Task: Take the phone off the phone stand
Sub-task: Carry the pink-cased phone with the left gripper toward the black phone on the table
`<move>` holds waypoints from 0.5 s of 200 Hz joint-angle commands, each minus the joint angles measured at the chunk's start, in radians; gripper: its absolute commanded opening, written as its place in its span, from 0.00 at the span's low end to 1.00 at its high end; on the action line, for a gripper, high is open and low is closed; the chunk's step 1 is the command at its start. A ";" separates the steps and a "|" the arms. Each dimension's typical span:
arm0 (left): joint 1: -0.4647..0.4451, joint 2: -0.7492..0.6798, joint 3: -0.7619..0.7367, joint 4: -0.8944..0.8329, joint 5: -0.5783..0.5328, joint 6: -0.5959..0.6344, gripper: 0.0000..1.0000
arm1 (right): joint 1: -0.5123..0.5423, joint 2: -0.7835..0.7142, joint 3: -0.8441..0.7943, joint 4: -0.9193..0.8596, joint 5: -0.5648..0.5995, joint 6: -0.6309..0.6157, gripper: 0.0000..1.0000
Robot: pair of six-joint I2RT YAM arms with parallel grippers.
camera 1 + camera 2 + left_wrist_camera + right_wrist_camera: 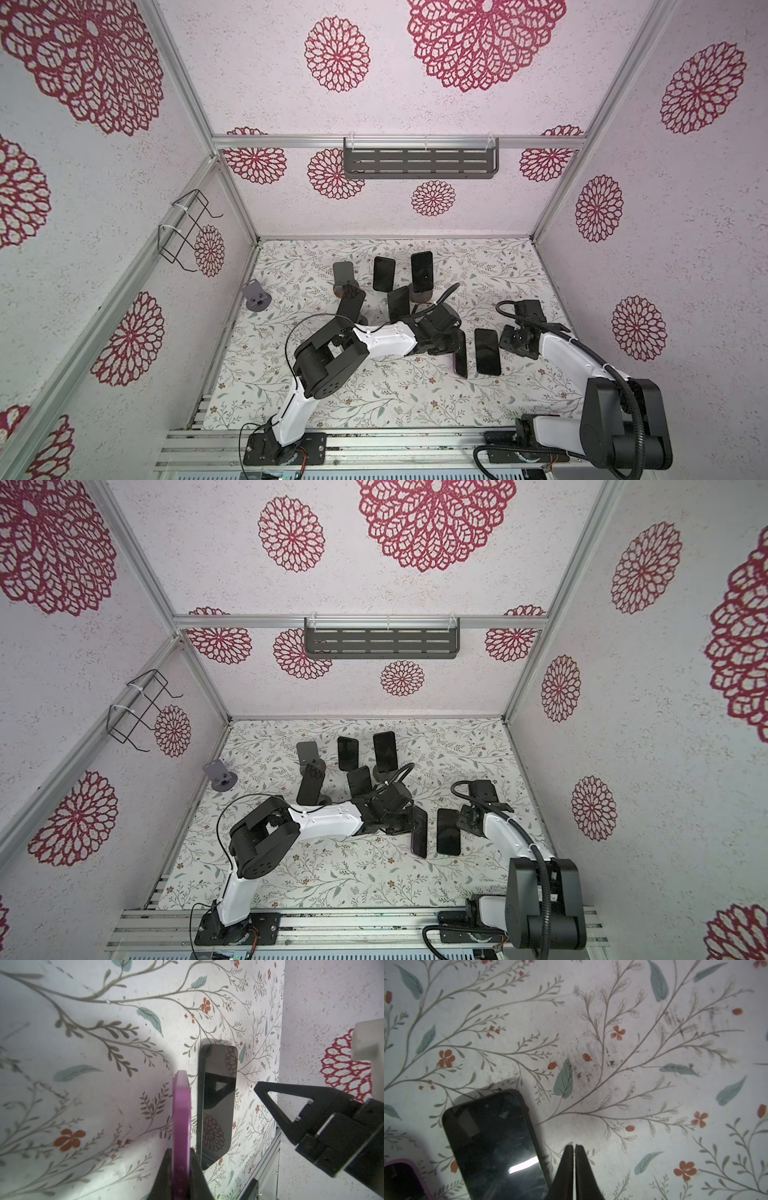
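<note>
— Phones on this floral-print mat, what's your count?

— Five I'm sure of. The purple-cased phone is the task one. It's off any stand, out in the open middle of the mat, and the left gripper has it pinched edge-on with the jaws clamped on its two flat faces. Can't tell if its low edge touches the mat. Just beside it a glossy black slab phone lies flat, screen up, with rounded corners. It's shiny enough to mirror the red wall flowers in the left wrist view. Three more black phones lean upright toward the back: a left one, a tall one on a round dark foot, and a nearer one.

— Stands?

— Two showing bare plates: a grey-plate stand on a round dark foot, and a small light-grey plastic stand by the left wall. There's also a tilted dark slab, phone or plate, I can't tell.

— Right pincer?

— The right gripper is pinched fully together, matte black wedge fingers meeting tip to tip, just beside the flat phone's corner.
</note>
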 commanded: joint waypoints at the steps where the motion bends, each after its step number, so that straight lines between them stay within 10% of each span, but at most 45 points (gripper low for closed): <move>1: -0.005 0.022 -0.012 0.078 -0.017 -0.044 0.00 | -0.003 0.018 -0.009 0.047 -0.033 -0.032 0.09; 100: -0.009 0.066 -0.017 0.123 -0.063 -0.072 0.00 | -0.001 0.069 -0.010 0.081 -0.153 -0.067 0.08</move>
